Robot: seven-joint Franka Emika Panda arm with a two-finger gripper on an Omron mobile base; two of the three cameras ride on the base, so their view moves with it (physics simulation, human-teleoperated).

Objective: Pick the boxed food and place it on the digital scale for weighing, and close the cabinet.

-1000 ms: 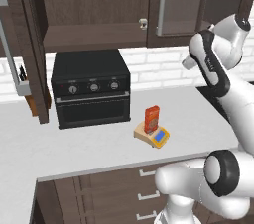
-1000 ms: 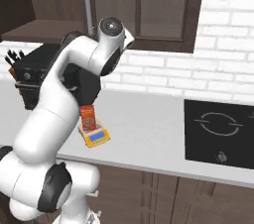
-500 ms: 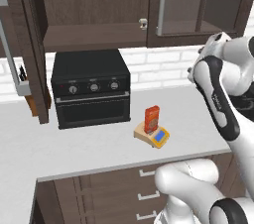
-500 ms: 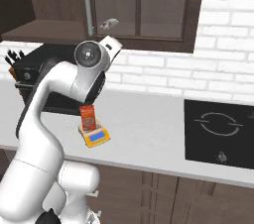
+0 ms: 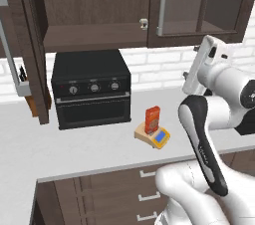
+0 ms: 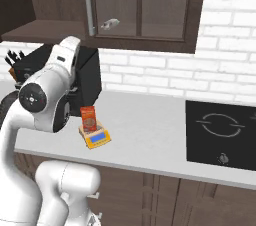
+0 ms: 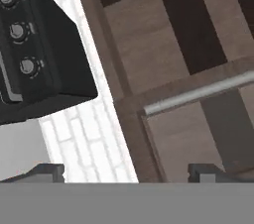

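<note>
Two dark finger tips of the pincer (image 7: 126, 171) rise wide apart at the bottom of the hand view, open and holding nothing, touching nothing. Between them and beyond lies rough-grained brown wood of the cabinet (image 5: 99, 10) and one long brushed-silver bar handle (image 7: 198, 94), round in section.

Nearest on the pale, smooth worktop (image 5: 89, 154) stands the digital scale (image 5: 153, 135), a yellow-orange wedge with a blue display panel. Upright on its plate is the boxed food (image 5: 152, 119), a tall narrow orange-red carton with a lighter label.

Behind it to the left sits a boxy matt-black toaster oven (image 5: 90, 88) with three round knobs, against a white brick wall (image 6: 165, 72). Above, the cabinet's left door (image 5: 32, 45) stands swung out, seemingly fully open, though its edge is hard to read; the glass-panelled right door (image 5: 199, 5) is shut.
</note>
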